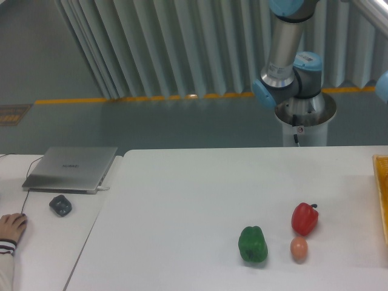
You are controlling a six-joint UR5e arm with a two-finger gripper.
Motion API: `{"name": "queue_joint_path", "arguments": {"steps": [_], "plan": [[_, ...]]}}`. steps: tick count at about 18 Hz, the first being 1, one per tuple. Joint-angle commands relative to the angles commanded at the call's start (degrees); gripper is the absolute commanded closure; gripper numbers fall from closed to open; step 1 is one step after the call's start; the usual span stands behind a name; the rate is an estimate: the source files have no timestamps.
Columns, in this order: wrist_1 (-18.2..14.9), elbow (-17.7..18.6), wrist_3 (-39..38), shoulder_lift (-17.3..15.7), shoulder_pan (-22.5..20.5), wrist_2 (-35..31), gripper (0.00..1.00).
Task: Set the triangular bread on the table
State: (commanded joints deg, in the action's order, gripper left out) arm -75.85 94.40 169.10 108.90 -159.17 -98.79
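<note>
From my remote seat I see only the arm's base and lower links [290, 73] behind the white worktop [182, 212], and a bit of its far end at the upper right edge; the arm runs up out of the top of the view, so the claw is out of sight and I cannot say whether it is wide, narrow or holding anything. The triangular bread does not show anywhere either: it is not lying on the worktop, and I cannot tell whether it sits in the yellow tray [382, 194] that pokes in at the right edge or is held above the frame. On the worktop a green bell pepper [253, 244] stands near the front, a small tan-orange egg [298, 249] just to its right, and a red bell pepper [304, 219] just behind the egg. Off to the left a separate desk carries a closed grey laptop [71, 168] and a small dark object [60, 205], with a person's hand [11, 227] resting at the edge. I judge the step in hand to be fetching the bread, with the placement not yet done. What remains calls for making sure the claw has hold of the bread, grasping it first if it does not, before bringing it down onto a bare stretch of worktop, well apart from the peppers and egg, and letting go only when it rests flat.
</note>
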Motion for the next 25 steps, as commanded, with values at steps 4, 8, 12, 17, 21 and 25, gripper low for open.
{"name": "queue_joint_path", "arguments": {"steps": [4,8,12,17,21,25], "plan": [[-0.1,0.1,-0.3,0.1,0.1,0.3,0.06],[0.0,0.4,-0.6,0.2,0.1,0.4,0.26],[-0.4,-0.3,-0.8,0.4,0.0,0.4,0.36],[-4.2,-2.8,-4.8,0.3,0.4,0.4,0.55],[-7.7,-5.4,-6.2,0.6,0.4,0.6,0.67],[-11.5,-8.2,-8.2,0.3,0.4,0.6,0.67]]}}
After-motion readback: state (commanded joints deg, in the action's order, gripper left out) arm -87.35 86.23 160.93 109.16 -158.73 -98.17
